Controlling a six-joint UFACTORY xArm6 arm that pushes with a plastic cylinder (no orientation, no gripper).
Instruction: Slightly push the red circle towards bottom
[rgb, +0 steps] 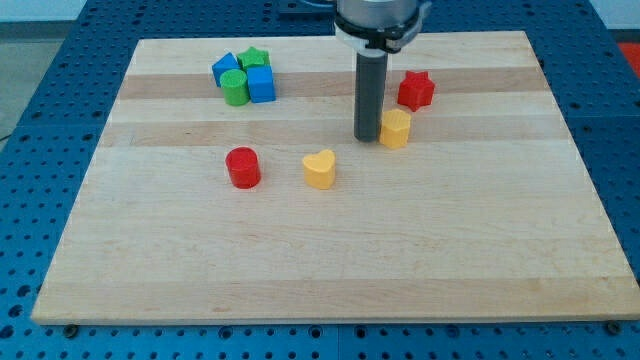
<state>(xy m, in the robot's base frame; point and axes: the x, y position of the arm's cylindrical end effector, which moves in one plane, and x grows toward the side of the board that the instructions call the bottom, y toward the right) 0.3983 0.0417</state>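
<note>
The red circle is a short red cylinder left of the board's middle. My tip stands well to its right and slightly higher in the view, right beside the left side of a yellow hexagon block. A yellow heart lies between the red circle and my tip, lower than the tip.
A red star sits up and right of the yellow hexagon. A cluster at the top left holds a blue block, a green star, a green cylinder and a blue cube. The wooden board is surrounded by a blue perforated table.
</note>
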